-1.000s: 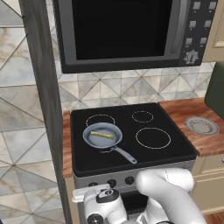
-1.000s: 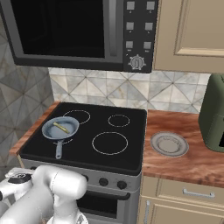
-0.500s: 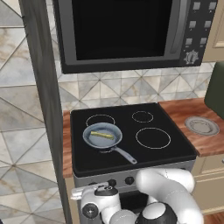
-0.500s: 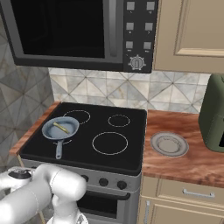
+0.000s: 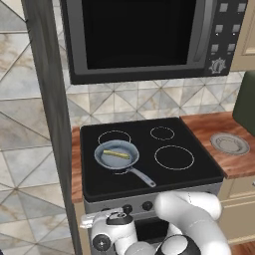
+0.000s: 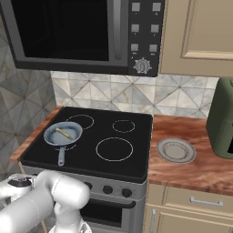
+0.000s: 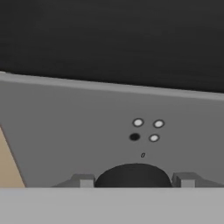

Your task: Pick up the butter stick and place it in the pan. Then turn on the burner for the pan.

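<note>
Glossy white rounded arm (image 5: 191,214) (dark joints), grey fingertips (image 7: 83,180)

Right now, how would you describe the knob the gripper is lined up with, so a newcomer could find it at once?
Start at the black cooktop with the pan on it, then drop to the grey front panel below. The knob is the dark round one between the fingertips in the hand view; four small dots sit above it, one dark.
</note>
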You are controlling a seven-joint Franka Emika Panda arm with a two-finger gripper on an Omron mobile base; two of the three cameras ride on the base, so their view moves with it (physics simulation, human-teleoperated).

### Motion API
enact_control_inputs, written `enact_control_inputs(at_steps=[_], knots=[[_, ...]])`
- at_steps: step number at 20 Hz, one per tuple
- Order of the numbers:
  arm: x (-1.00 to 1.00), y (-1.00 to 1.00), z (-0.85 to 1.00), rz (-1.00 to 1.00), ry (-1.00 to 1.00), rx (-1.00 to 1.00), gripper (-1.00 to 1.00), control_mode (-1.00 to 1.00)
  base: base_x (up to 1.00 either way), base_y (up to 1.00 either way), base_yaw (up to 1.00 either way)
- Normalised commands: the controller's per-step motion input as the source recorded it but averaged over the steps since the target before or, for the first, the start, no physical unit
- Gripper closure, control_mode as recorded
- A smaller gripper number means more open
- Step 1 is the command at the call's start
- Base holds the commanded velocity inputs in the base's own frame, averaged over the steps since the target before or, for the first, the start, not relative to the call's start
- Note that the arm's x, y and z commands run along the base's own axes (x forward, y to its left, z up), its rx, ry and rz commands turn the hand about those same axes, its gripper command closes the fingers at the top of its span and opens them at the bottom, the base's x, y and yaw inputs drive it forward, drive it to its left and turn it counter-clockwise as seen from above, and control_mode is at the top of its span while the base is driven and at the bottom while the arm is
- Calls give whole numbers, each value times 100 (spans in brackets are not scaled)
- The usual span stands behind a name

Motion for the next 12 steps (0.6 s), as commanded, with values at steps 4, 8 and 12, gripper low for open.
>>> enact_control_inputs(at_steps=[4,8,12], knots=[[-4,32,-7,0,4,-24,100,-100,0,0,0],[-4,33,-10,0,2,-26,100,-100,0,0,0],[-29,18,-27,0,2,-37,100,-100,0,0,0]])
